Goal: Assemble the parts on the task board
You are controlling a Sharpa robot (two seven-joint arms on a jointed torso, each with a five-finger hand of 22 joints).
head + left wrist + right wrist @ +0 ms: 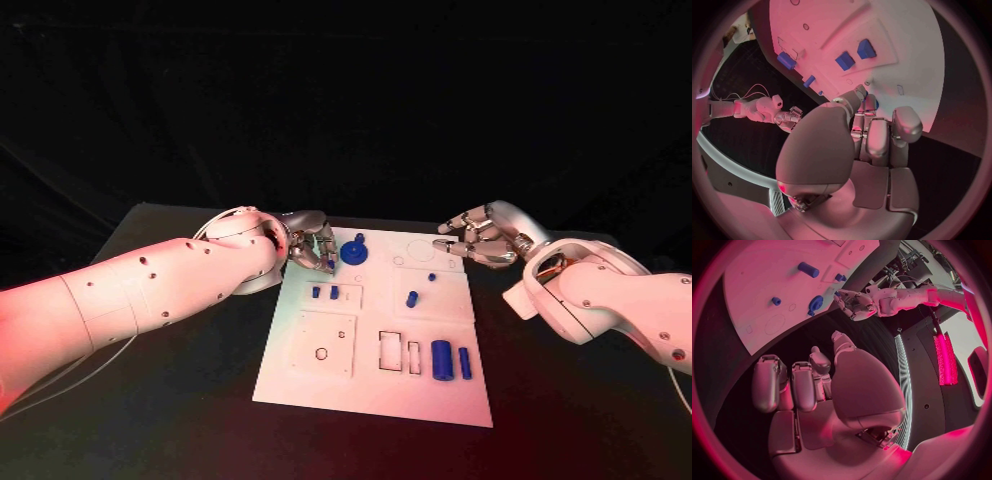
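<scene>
Assembly looks partly done: several blue parts (441, 359) sit on the task board (368, 385) mid-surface, left hand (310, 246) fingers seemingly pinching a small blue piece beside the far-left gear-like part (355, 250), right hand (479, 238) curled, holding nothing.

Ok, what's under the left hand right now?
The left hand hangs over the board's far left corner, fingertips by the round blue part. Whatever lies directly beneath the palm is covered.

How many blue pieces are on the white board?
7 that I can see: a round part by the left hand, two small ones mid-left, one mid-right, one tiny, two cylinders bottom right. Others may be hidden.
</scene>
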